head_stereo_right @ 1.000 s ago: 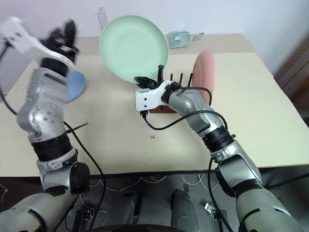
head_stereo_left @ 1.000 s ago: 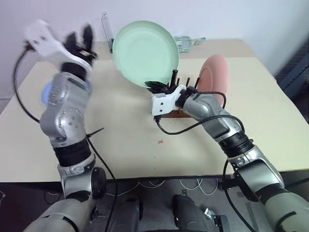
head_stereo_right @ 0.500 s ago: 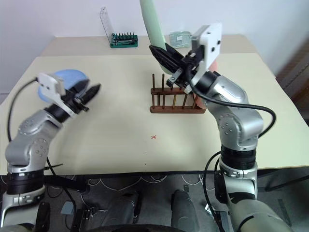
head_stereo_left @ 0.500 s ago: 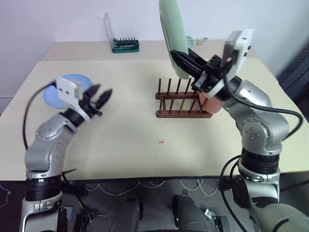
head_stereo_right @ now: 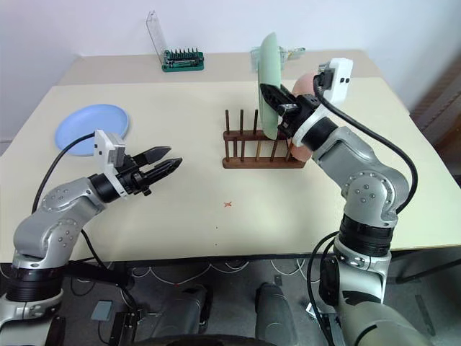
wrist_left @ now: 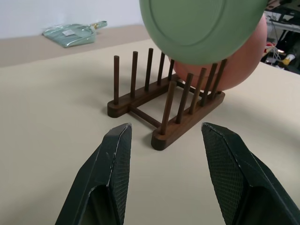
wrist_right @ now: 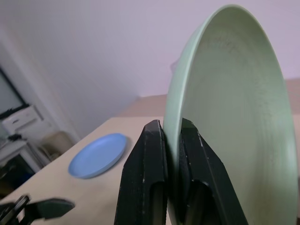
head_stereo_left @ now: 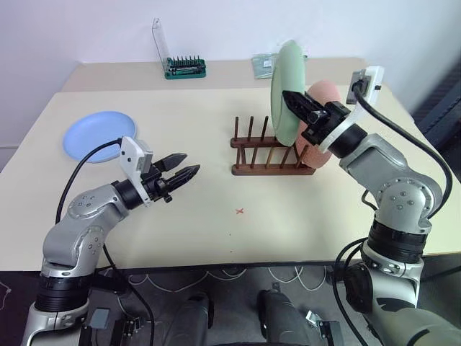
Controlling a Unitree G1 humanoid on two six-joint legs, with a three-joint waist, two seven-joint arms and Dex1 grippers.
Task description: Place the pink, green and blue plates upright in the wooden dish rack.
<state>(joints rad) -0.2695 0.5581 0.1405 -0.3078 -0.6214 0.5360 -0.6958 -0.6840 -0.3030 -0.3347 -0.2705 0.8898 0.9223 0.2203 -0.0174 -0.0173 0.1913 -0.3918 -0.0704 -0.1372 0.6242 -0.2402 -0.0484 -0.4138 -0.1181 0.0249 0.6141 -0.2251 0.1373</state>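
Your right gripper (head_stereo_left: pixel 297 101) pinches the round pale-green plate (head_stereo_left: pixel 287 90) edge-on above the dark wooden peg rack (head_stereo_left: pixel 272 153); the round pink plate (head_stereo_left: pixel 322 122) stands at its 3 o'clock end. Your left gripper (head_stereo_left: pixel 186 171) gapes empty. The flat blue plate (head_stereo_left: pixel 98 135) lies at 9 o'clock, the green-based tool holder (head_stereo_left: pixel 184 68) at 11.

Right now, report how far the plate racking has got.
Done: round pink plate stands upright at the dark wooden peg rack's end. In hand: right hand holds the round green plate on edge above the pegs. Left: flat blue plate lies on the table; left hand open, empty.

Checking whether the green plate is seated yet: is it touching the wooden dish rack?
Cannot tell. In the left wrist view the green plate, clamped by the right gripper, overlaps the pegs of the wooden dish rack; no plain gap or contact shows.
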